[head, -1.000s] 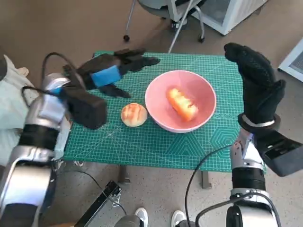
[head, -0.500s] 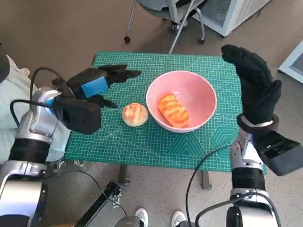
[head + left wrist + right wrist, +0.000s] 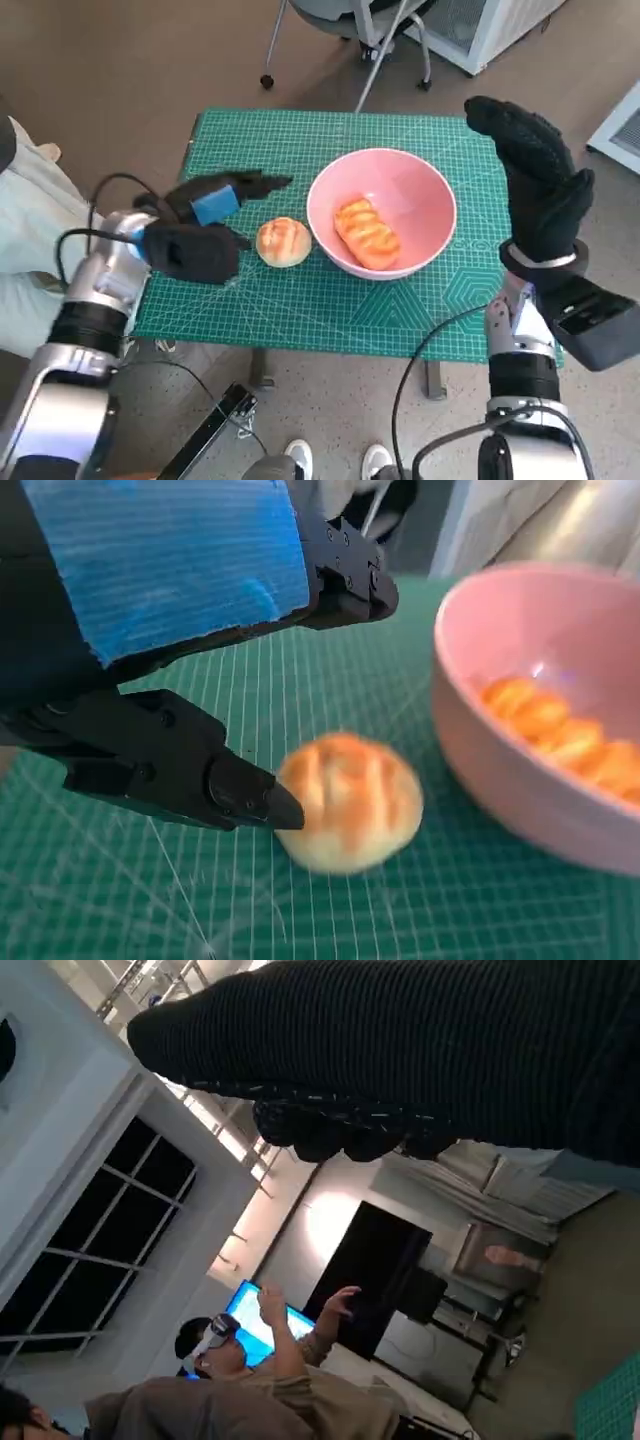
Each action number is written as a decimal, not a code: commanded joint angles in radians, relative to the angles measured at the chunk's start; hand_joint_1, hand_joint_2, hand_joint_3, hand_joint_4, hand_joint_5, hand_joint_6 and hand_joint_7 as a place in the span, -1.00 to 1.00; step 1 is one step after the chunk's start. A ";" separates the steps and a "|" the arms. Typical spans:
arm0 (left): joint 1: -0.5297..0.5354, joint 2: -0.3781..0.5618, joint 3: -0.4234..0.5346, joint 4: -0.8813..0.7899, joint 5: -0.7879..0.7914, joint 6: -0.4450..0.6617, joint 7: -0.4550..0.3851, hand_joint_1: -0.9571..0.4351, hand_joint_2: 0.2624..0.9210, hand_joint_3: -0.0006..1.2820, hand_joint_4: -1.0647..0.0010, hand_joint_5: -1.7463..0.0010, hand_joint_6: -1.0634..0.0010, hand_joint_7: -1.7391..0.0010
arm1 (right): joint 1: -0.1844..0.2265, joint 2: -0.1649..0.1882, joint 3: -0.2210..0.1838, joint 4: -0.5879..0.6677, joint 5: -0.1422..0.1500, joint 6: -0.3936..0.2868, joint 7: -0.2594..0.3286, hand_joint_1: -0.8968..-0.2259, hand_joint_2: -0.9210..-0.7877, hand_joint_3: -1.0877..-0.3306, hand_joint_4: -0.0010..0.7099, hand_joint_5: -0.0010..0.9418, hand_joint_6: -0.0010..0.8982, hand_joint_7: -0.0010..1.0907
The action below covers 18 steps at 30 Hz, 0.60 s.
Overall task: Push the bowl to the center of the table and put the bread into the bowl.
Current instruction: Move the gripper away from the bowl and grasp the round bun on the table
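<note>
Beside the round bread (image 3: 283,242), the empty, spread left hand (image 3: 222,197) has dropped closer.

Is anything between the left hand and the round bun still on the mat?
Nothing visible. The left hand is open just beside the round bun, with only bare mat between; the bowl sits on the bun's far side.

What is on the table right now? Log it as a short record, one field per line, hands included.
table: green cutting mat on top
bowl: pink bowl, about mid-table
in bowl: one long bread
outside bowl: round bun on the mat, close beside the bowl's rim
left hand: left hand open, low next to the bun, holding nothing
right hand: right hand raised at the table's right edge, fingers spread, empty
</note>
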 commanded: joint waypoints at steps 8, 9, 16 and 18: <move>-0.056 -0.079 -0.066 0.189 0.066 0.030 0.083 -0.02 0.65 -0.99 0.52 0.99 0.31 0.96 | 0.011 -0.006 -0.002 -0.001 0.005 0.016 0.006 -0.06 -1.00 0.08 0.02 -1.00 -0.94 0.40; -0.059 -0.086 -0.070 0.199 0.070 0.034 0.088 -0.02 0.66 -0.99 0.52 0.99 0.30 0.96 | 0.010 -0.006 -0.002 -0.001 0.004 0.016 0.006 -0.06 -1.00 0.08 0.02 -1.00 -0.94 0.40; -0.076 -0.143 -0.096 0.276 0.086 0.064 0.126 -0.02 0.67 -0.99 0.45 0.98 0.27 0.96 | 0.007 -0.004 -0.001 0.005 -0.005 0.009 0.000 -0.05 -1.00 0.08 0.02 -1.00 -0.94 0.40; -0.080 -0.158 -0.103 0.295 0.093 0.074 0.139 0.00 0.69 -0.99 0.42 0.97 0.25 0.96 | 0.005 -0.004 -0.001 0.008 -0.005 0.009 0.001 -0.05 -1.00 0.08 0.02 -1.00 -0.94 0.40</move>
